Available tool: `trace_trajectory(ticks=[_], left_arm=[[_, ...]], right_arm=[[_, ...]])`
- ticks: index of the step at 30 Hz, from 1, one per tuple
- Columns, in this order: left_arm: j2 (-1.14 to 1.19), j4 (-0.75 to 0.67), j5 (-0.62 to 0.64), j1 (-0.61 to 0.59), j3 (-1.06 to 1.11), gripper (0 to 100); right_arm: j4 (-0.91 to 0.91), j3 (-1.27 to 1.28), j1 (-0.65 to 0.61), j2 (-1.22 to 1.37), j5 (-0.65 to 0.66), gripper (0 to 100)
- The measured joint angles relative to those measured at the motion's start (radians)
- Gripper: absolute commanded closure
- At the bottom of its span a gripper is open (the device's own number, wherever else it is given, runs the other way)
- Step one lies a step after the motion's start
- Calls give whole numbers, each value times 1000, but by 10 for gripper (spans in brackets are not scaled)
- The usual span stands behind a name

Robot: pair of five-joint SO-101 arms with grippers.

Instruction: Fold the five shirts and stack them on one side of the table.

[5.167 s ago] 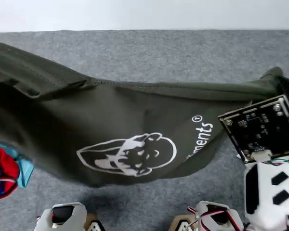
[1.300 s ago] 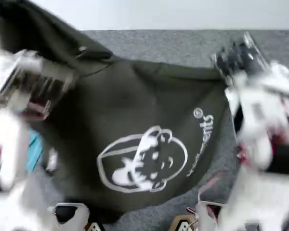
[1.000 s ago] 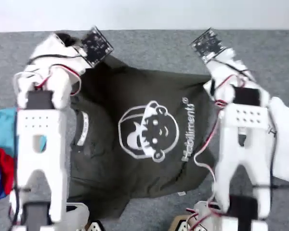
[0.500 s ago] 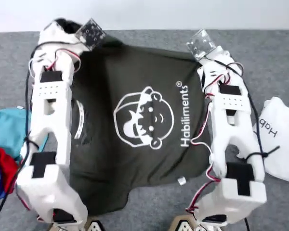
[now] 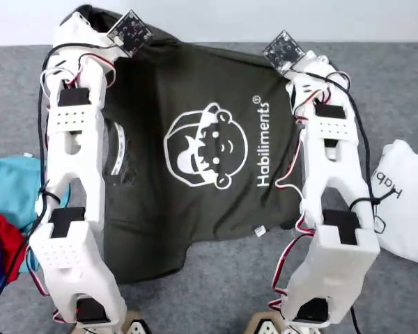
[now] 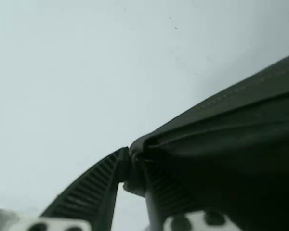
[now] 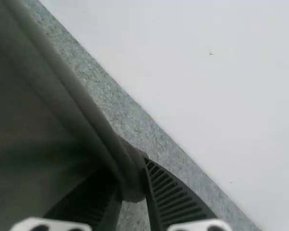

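Your left gripper (image 6: 131, 162) pinches the olive shirt (image 5: 195, 90) by its corner at upper left. Your right gripper (image 7: 133, 188) clamps its edge at upper right.

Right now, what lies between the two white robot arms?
The dark olive cotton shirt with a white cartoon print is held up there by its far edge, its near part on the grey table, as the high view shows.

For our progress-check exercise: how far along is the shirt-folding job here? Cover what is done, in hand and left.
Done: nothing stacked yet; a white shirt lies at one side, folded or not I cannot tell. In hand: the dark green shirt is held up print-up, only its near part on the table, left gripper and right gripper each shut on its far edge. Left: folding it, plus the crumpled heap of coloured clothes.
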Motion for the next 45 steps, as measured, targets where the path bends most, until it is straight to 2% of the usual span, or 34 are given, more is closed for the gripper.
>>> trace_trajectory(ticks=[3,8,13,20,26,34,40,45], left_arm=[[-63,170,0,0,-3,995],[-219,562,-5,-2,-5,995],[-310,962,-81,-2,-17,995],[-324,1367,-181,-3,-17,995],[-374,1402,-207,-3,155,995],[-683,1402,-258,68,649,995],[-936,1402,-262,124,996,995],[-1066,1402,-262,127,1169,994]], right_arm=[[115,-3,-18,-5,0,987],[351,-3,-23,-91,0,987],[623,-3,-23,-167,6,987],[931,-3,-23,-193,8,987],[1126,-3,-23,-193,8,987],[1339,-3,-23,-193,8,987],[1416,-5,-23,-195,29,987],[1416,41,-20,-195,74,987]])
